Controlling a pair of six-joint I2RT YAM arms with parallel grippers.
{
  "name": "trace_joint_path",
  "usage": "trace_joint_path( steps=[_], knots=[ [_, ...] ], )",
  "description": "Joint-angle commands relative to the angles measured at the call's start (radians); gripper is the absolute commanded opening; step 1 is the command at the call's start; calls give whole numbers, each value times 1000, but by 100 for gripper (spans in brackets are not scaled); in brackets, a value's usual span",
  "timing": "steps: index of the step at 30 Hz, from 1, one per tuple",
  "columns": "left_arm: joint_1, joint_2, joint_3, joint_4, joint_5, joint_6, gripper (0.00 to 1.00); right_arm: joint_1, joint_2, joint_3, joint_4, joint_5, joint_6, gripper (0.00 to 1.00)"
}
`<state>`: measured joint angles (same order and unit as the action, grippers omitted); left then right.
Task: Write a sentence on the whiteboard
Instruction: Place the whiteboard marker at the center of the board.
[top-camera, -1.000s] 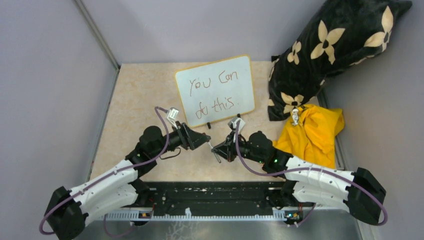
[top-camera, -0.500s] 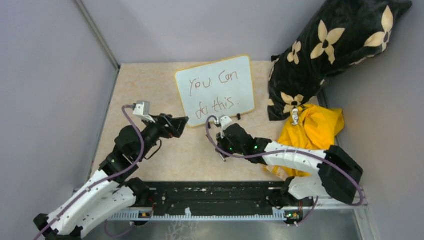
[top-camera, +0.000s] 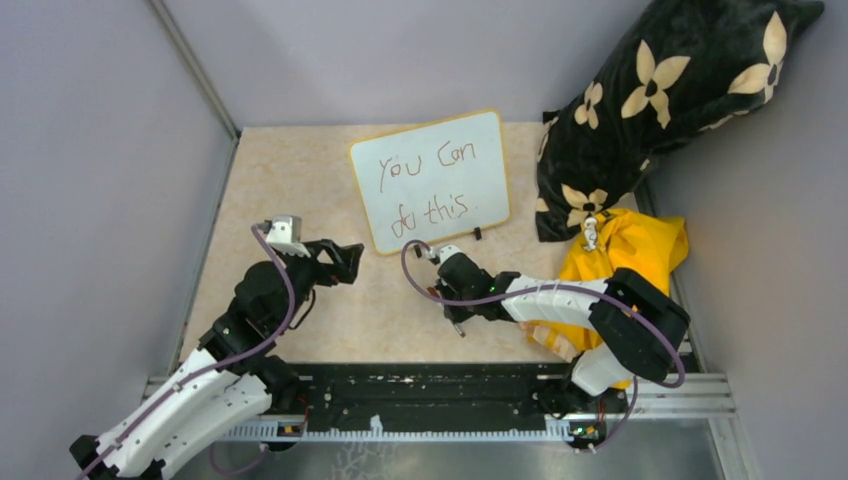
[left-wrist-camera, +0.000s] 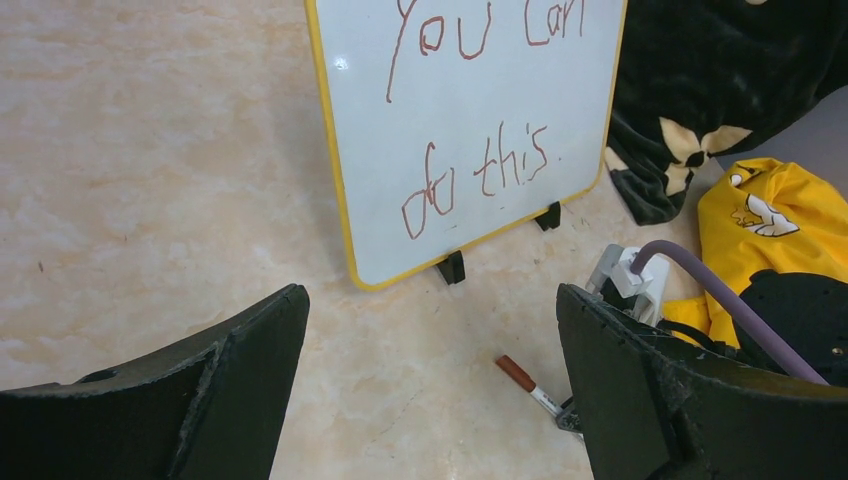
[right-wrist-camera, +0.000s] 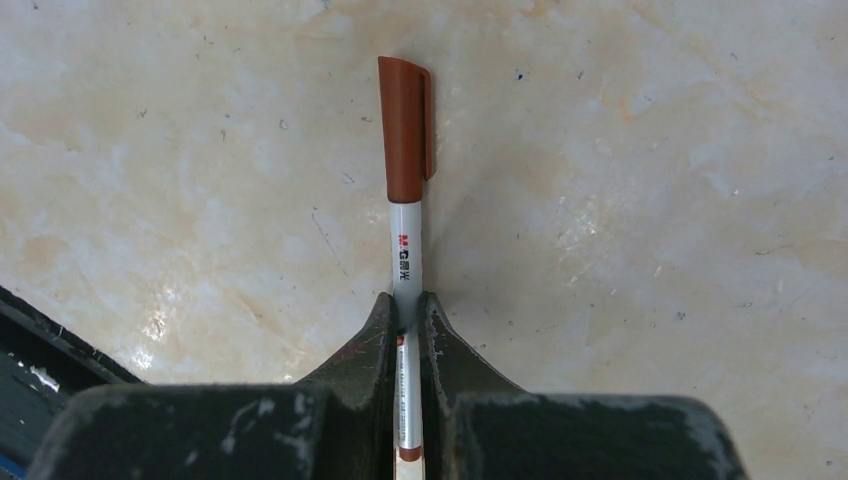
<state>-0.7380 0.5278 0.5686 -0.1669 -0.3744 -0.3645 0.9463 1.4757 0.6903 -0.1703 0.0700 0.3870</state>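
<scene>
The whiteboard (top-camera: 432, 180) with its yellow-orange frame stands tilted on two black feet at the back middle; it also shows in the left wrist view (left-wrist-camera: 470, 120). The sentence (top-camera: 430, 185) "You can do this" is on it in reddish-brown, in two lines. My right gripper (top-camera: 457, 318) is shut on a capped white marker with a brown cap (right-wrist-camera: 405, 200), low over the tabletop in front of the board. The marker also shows in the left wrist view (left-wrist-camera: 530, 388). My left gripper (top-camera: 345, 262) is open and empty, left of the board's lower corner.
A black cushion with cream flowers (top-camera: 660, 100) leans at the back right. A yellow cloth (top-camera: 625, 265) lies in front of it, by the right arm. Grey walls close the left and back sides. The black base rail (top-camera: 430, 400) runs along the near edge.
My left gripper has drawn back left from the marker and opened wider. My right gripper has lowered, keeping hold of the marker.
</scene>
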Motion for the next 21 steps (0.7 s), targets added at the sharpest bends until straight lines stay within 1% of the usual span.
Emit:
trace_joint_path(
  steps=[1, 7, 12, 15, 19, 21],
  knots=[
    [0, -17, 0, -11, -12, 17, 99, -9, 7, 22, 18, 25, 21, 0],
    [0, -28, -1, -16, -19, 16, 99, -18, 20, 9, 15, 47, 40, 0],
    [0, -28, -1, -23, -25, 4, 99, -20, 22, -5, 22, 55, 54, 11],
    [0, -23, -2, -26, -34, -6, 99, -21, 19, -11, 24, 60, 58, 16],
    [0, -15, 6, -39, -44, -10, 99, -22, 14, -19, 31, 52, 60, 30],
    [0, -16, 8, -40, -48, -14, 99, -23, 4, -23, 31, 54, 63, 34]
  ],
)
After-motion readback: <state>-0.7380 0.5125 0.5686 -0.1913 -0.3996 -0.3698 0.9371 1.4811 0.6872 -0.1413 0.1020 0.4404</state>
